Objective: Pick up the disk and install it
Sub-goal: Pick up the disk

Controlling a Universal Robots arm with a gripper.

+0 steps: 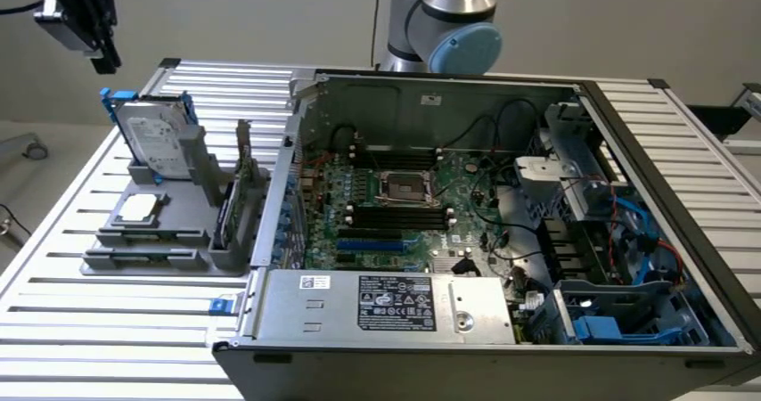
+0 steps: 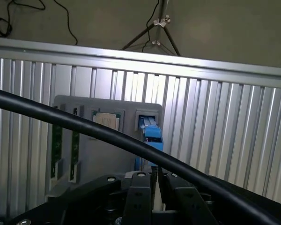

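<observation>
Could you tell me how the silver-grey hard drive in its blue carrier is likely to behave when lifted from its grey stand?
The silver-grey metal hard drive is probably rigid and heavy for its size. Standing on edge in the grey plastic stand, it may bind if pulled askew. Its blue plastic carrier might flex.

The end effector [image 1: 105, 61] hangs in open air, high over the worktop [image 1: 95, 330] at the exterior view's far left. Below it, the disk [image 1: 152, 138] stands upright in a grey holder [image 1: 131, 260] with free room above. Upright cards [image 1: 234, 209] crowd the disk's right, and beyond them is the computer case [image 1: 416, 98] wall. In the wrist view a black cable [image 2: 84, 124] crosses close by.
</observation>
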